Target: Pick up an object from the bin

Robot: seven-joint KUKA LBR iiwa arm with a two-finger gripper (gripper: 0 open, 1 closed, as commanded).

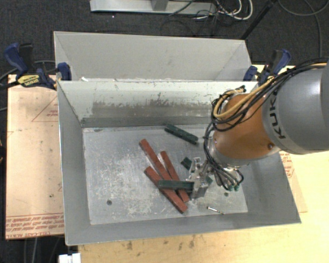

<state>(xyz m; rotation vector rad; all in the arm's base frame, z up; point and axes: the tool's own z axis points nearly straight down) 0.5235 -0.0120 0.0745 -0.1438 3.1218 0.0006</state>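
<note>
The only writing that can be read is the black letters "KU" (274, 124) on the grey body of the arm (301, 108), at the right of the view; the rest of the word is hidden.

The grey metal bin (71, 163) holds few things. The left part of its floor (112, 169) is bare, except for one small dark speck (109, 203) near the front. In the middle lies a small heap of red-brown bars (155, 155), slanted from back-left to front-right and touching each other. A dark green bar (172, 184) lies across their front ends. Another dark green bar (181, 133) lies alone near the back wall. A small dark piece (186, 162) is just right of the heap.

The gripper (197, 184) is low at the right end of the crossing green bar, below the orange cover (241, 141) and its cables (230, 104). Whether the claw is clenched or released cannot be told. A thin metal pin (215, 209) lies near the front edge, to the right of the gripper.

The open room is on the left side; the arm stands close to the right wall.
</note>
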